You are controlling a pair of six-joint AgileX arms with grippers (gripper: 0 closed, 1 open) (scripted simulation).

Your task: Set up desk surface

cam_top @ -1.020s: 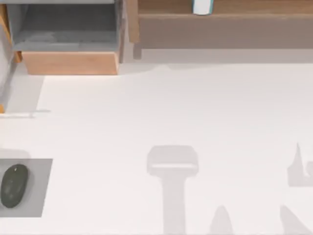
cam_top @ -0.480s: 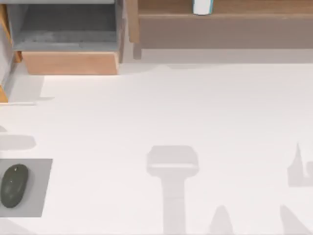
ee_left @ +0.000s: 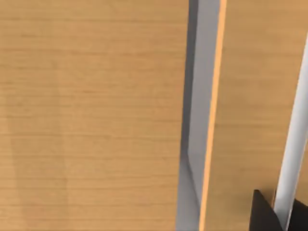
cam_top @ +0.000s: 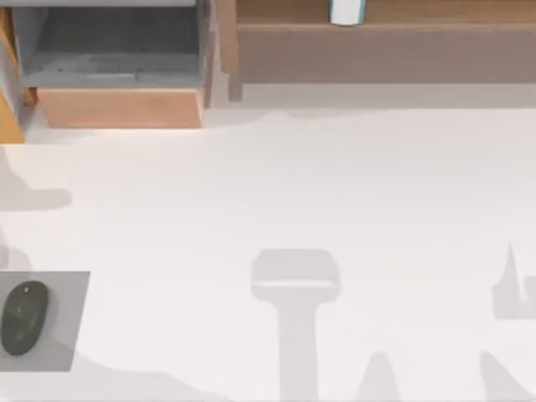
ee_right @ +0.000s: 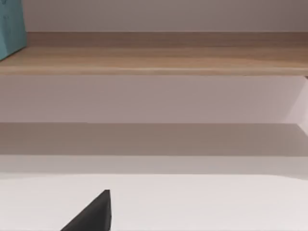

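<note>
White and matte, the wide flat desk surface (cam_top: 276, 193) spreads across nearly the whole top view and serves as the landmark for everything else. At its left edge, toward the near side, lies a small grey square mat (cam_top: 60, 322), and a dark oval computer mouse (cam_top: 23, 316) rests on that mat. Along the desk's far edge, toward the left, stands a light-wood box unit with a grey interior (cam_top: 117, 63). To the right of that box, still along the far edge, runs a long light-wood shelf (cam_top: 385, 33), and a small white and teal container (cam_top: 346, 11) stands on it. Soft grey shadows fall across the desk's near half and along its left side.

The left wrist view looks closely at light-wood panels (ee_left: 91, 115) split by a narrow grey gap, with both dark fingertips (ee_left: 264, 214) of the left gripper at the frame's edge; whether that pincer is wide or narrow cannot be told.

The right wrist view faces the long shelf (ee_right: 154, 53) from over the desk (ee_right: 202, 202), with a teal object (ee_right: 10, 26) on the shelf. One dark fingertip (ee_right: 94, 214) of the right gripper shows, and its spread cannot be told either.
</note>
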